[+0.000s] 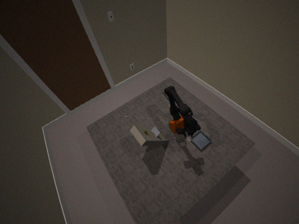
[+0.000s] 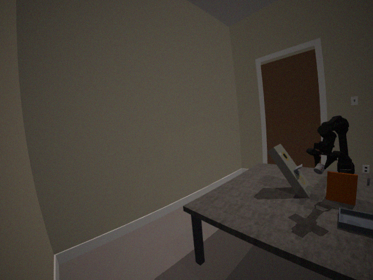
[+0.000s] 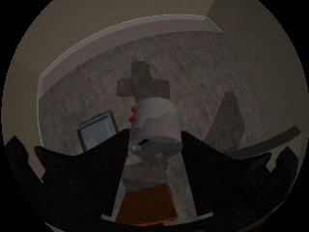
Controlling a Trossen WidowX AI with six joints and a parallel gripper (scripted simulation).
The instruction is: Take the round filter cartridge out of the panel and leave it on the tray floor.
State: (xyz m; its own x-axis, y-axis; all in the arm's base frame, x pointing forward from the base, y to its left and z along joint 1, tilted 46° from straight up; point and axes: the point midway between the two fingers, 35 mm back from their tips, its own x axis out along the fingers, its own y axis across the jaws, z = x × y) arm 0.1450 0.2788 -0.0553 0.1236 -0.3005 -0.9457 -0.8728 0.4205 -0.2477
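The gripper (image 3: 156, 155) pinches the pale filter cartridge (image 3: 156, 124) clear of the table, carrying it. The tray (image 1: 201, 141) waits just beside.

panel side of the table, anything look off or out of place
The panel has a dark empty socket where the cartridge belongs; the cartridge is clamped in the fingers, not yet over the tray. A small flap sticks out from the panel.

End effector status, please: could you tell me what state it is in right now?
End effector: closed on the round filter cartridge, carried above the table.
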